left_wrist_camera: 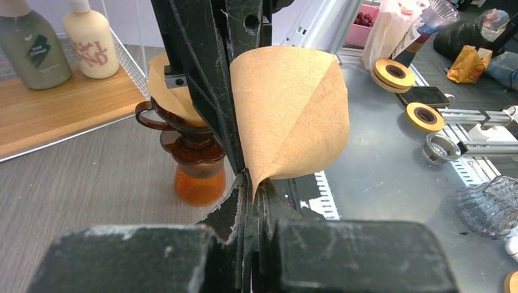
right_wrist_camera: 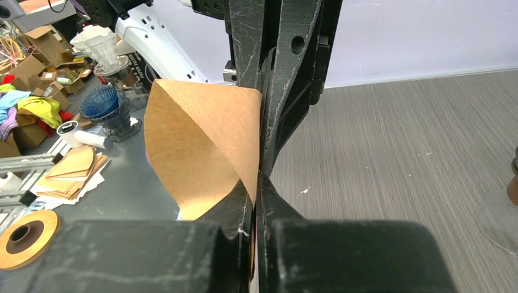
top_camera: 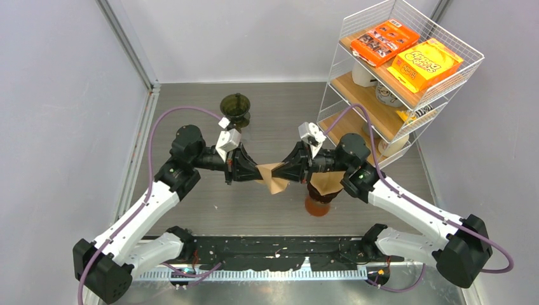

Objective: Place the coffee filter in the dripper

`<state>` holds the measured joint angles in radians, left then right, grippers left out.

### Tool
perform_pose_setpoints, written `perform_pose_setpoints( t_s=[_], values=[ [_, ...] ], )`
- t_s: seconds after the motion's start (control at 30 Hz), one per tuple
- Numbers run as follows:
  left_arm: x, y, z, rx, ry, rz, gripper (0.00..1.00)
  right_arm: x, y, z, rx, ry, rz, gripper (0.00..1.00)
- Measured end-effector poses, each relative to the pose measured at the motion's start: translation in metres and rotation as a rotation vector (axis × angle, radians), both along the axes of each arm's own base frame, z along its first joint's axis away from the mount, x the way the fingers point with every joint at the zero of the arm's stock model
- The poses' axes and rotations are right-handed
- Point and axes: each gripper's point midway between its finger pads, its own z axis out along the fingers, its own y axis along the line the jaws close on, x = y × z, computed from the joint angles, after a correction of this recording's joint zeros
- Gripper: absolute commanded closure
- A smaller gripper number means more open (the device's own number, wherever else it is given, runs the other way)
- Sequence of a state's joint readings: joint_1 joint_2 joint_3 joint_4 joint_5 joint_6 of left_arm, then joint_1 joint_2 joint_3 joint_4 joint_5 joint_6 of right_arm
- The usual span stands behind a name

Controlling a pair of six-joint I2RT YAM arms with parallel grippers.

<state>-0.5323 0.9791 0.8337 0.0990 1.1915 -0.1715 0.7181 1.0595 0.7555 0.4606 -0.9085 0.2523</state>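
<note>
The left pincer (left_wrist_camera: 249, 180) is squeezed tight on one edge of a brown paper coffee filter (left_wrist_camera: 293, 116). The right pincer (right_wrist_camera: 256, 180) comes from the other side and is squeezed tight on the other edge of the same paper. The two pincers point at each other, tip to tip, and the paper cone bulges out between them. It is up in the air above the grey table (top_camera: 279, 101), not in the cup. Just beside it, under the right arm, stands the brown see-through dripper cup (left_wrist_camera: 177, 125) on an orange glass stand (left_wrist_camera: 198, 183). More brown paper (left_wrist_camera: 160, 82) sits in that cup. Farther back on the table is a dark green glass cup (top_camera: 236, 107). On the right is a white wire shelf (top_camera: 372, 105) with an orange box (top_camera: 384, 39) and a yellow box (top_camera: 424, 63) on top.
</note>
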Motion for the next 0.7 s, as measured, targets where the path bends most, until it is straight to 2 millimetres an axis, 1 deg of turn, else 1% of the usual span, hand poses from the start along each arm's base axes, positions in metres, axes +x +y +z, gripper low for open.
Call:
perform_pose_setpoints(
  t_s=[0.17,0.2,0.23,0.3,0.37,0.47,0.53,0.7],
  values=[
    [-0.001,0.000,0.001,-0.003,-0.005,-0.002,1.00,0.000,-0.001,0.001,0.001,-0.005,-0.005,0.94],
    [-0.001,0.000,0.001,-0.003,-0.006,-0.003,1.00,-0.001,-0.001,0.001,0.001,-0.005,-0.005,0.92],
    [-0.001,0.000,0.001,-0.003,-0.006,-0.003,1.00,-0.001,-0.002,0.002,0.001,-0.005,-0.004,0.87],
    [-0.002,0.000,0.002,-0.005,-0.008,-0.008,1.00,-0.002,-0.002,0.002,0.001,-0.005,-0.003,0.80],
    [-0.004,0.000,0.002,-0.006,-0.010,-0.019,1.00,-0.004,-0.003,0.003,0.003,-0.007,0.001,0.76],
    [-0.007,0.001,0.002,-0.009,-0.023,-0.036,1.00,-0.004,-0.005,0.007,0.009,-0.014,-0.008,0.74],
    [-0.008,0.001,0.001,-0.011,-0.032,-0.043,1.00,-0.004,-0.006,0.011,0.017,-0.024,-0.020,0.75],
    [-0.010,0.002,0.000,-0.012,-0.037,-0.057,1.00,-0.004,-0.008,0.016,0.028,-0.037,-0.032,0.91]
  ],
)
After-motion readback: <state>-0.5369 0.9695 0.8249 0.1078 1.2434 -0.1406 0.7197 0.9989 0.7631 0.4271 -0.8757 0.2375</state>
